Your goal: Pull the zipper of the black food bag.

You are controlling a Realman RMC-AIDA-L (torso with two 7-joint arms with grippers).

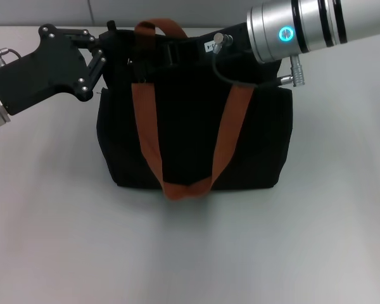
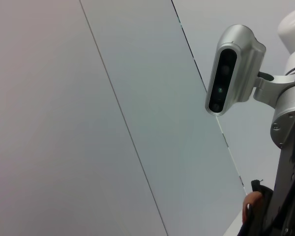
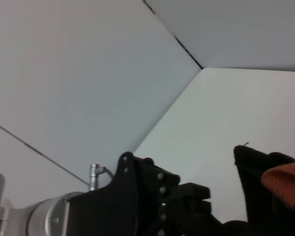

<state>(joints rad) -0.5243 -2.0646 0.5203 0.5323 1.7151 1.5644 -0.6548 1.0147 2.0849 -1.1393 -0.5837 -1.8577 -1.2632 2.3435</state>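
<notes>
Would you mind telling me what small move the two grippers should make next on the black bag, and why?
Probably the left gripper should keep bracing the black food bag at its top left edge while the right gripper, at the top middle, draws sideways; the zipper itself is hidden.

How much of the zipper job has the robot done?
Both arms have reached the top of the black food bag. The left gripper sits at its top left corner, the right arm over the top right. The zipper itself is hidden, so pulling can't be confirmed.
</notes>
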